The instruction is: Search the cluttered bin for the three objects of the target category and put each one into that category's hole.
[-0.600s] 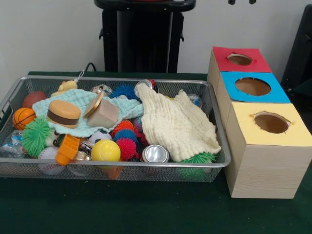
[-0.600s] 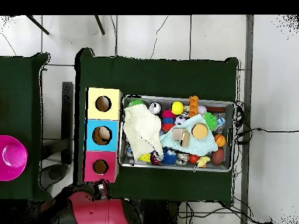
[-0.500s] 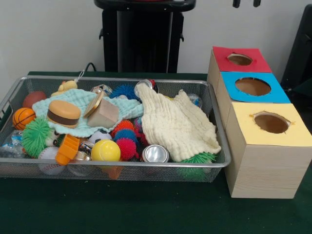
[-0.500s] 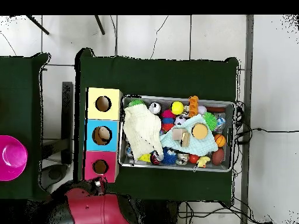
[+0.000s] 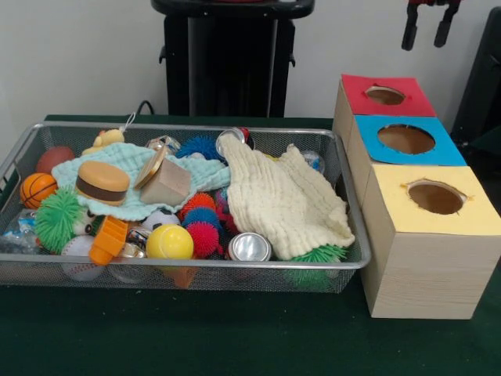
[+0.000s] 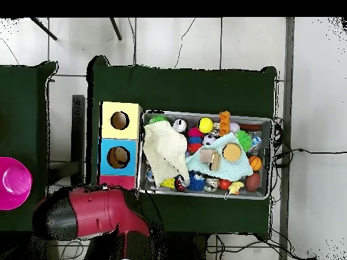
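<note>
Red and black tool (image 5: 427,27) hangs above the red-topped wooden box (image 5: 385,95). Its two fingers are spread apart with nothing between them; it carries nothing. In the overhead view the red arm (image 6: 95,211) covers the red box, so the tool itself is hidden there.

Silver wire-mesh bin (image 5: 196,270) sits on the dark green desk (image 5: 235,337), touching the row of three hole-topped boxes: red, blue-topped (image 5: 407,139) and yellow-topped (image 5: 435,197). Probably set side by side so the carry from bin to hole stays short.

Target category not shown, so I cannot tell which three items count. Candidates all lie in the bin:
- Toy hamburger (image 5: 102,182), flat on the mint-green cloth (image 5: 129,205), bun up.
- Tan wooden block (image 5: 165,184), tilted against a round lid.
- Silver can (image 5: 249,247), round end up, long axis upright.
- Orange plastic piece (image 5: 108,239), tilted, long axis leaning up to the right.
- Yellow ball (image 5: 169,242) and spiky balls have no axis.

Cream knitted cloth (image 5: 282,202) drapes over the right half and likely hides more, so searching means shifting it.
</note>
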You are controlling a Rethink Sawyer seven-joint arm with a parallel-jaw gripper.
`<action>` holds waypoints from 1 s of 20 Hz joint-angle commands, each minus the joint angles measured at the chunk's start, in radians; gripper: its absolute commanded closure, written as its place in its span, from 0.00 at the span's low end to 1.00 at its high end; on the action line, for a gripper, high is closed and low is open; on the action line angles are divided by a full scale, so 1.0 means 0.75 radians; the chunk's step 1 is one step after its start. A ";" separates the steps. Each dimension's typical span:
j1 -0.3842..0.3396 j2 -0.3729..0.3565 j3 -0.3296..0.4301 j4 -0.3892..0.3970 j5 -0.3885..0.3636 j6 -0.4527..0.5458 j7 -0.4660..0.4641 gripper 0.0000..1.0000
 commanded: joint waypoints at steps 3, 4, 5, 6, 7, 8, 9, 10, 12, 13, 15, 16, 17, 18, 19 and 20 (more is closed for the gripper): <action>0.102 -0.128 -0.065 0.118 0.098 0.123 0.421 0.00; 0.109 -0.152 -0.070 0.155 0.107 0.121 0.411 0.00; 0.108 -0.166 -0.072 0.173 0.114 0.125 0.396 0.00; 0.113 -0.177 -0.079 0.188 0.121 0.129 0.394 0.00; 0.122 -0.194 -0.088 0.207 0.124 0.136 0.395 0.00; 0.127 -0.173 -0.096 0.179 0.119 0.151 0.405 0.00; 0.139 -0.191 -0.106 0.189 0.122 0.180 0.412 0.00; 0.165 -0.242 -0.125 0.224 0.129 0.213 0.429 0.00; 0.189 -0.287 -0.144 0.243 0.136 0.265 0.438 0.00; 0.198 -0.303 -0.153 0.244 0.138 0.287 0.440 0.00; 0.213 -0.320 -0.162 0.264 0.148 0.296 0.448 0.00; 0.220 -0.326 -0.166 0.278 0.151 0.284 0.451 0.00; 0.230 -0.332 -0.173 0.286 0.152 0.278 0.461 0.00; 0.241 -0.338 -0.179 0.302 0.154 0.262 0.468 0.00; 0.246 -0.337 -0.181 0.309 0.155 0.248 0.471 0.00; 0.254 -0.345 -0.182 0.328 0.161 0.233 0.471 0.00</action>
